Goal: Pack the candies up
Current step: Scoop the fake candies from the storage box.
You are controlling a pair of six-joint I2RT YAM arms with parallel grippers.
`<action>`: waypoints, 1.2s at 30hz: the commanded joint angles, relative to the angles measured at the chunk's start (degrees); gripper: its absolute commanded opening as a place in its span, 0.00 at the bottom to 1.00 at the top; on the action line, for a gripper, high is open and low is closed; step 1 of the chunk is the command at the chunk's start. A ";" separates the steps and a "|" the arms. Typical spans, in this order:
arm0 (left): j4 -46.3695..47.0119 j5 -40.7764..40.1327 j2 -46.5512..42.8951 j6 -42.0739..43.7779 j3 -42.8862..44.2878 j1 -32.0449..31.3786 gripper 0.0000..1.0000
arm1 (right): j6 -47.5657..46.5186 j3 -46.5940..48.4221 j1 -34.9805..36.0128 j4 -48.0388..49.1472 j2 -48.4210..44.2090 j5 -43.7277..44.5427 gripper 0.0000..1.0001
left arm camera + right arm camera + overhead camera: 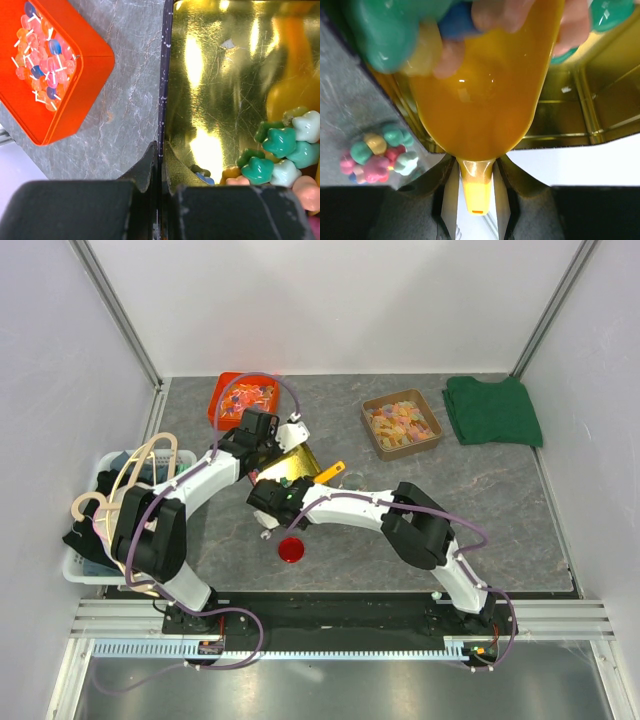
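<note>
In the top view most of the gold-lined container (210, 75) is hidden beneath the two wrists, and only a gold sliver and the tip of the orange scoop (480, 100) poke out. What kind of container it is cannot be told: the wrist views show shiny creased gold inside and a thin dark outer edge, cut off on every side.

The candies (280, 150) lie in a heap in the container's bottom, partly cropped by the left wrist view's lower right corner. More of them sit in the scoop's bowl, so near the right wrist lens that they blur into green, yellow, blue and pink blobs. A small cluster shows at the lower left of that view over the grey worktop (500, 510); whether it rests on the surface or in something clear is hard to make out.

The left arm reaches forward and rightward from its base. The left claw (161, 160) is clenched on the container's thin wall, one finger inside and one outside. The right arm stretches leftward across the worktop with its elbow bent. The right claw (476, 170) grasps the scoop by its narrow handle, with the bowl inside the container.

The orange-red tray (90, 70) of wrapped sweets stands just beside the container, and a red disc (291, 550) lies near the right wrist.
</note>
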 commanded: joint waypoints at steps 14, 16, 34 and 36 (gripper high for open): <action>2.67 2.83 0.68 -8.92 -0.07 1.37 0.02 | 14.23 14.19 -1.10 -8.29 2.52 -12.18 0.00; 2.58 2.83 0.59 -9.27 -0.08 1.45 0.02 | 15.02 14.54 -1.62 -8.39 2.52 -12.71 0.00; 0.65 5.46 -0.03 -11.29 1.15 2.42 0.02 | 25.22 15.60 -4.53 -5.23 3.40 -20.62 0.00; 0.39 5.38 -0.11 -11.30 1.33 2.51 0.02 | 25.75 15.60 -4.61 -4.70 3.49 -20.53 0.00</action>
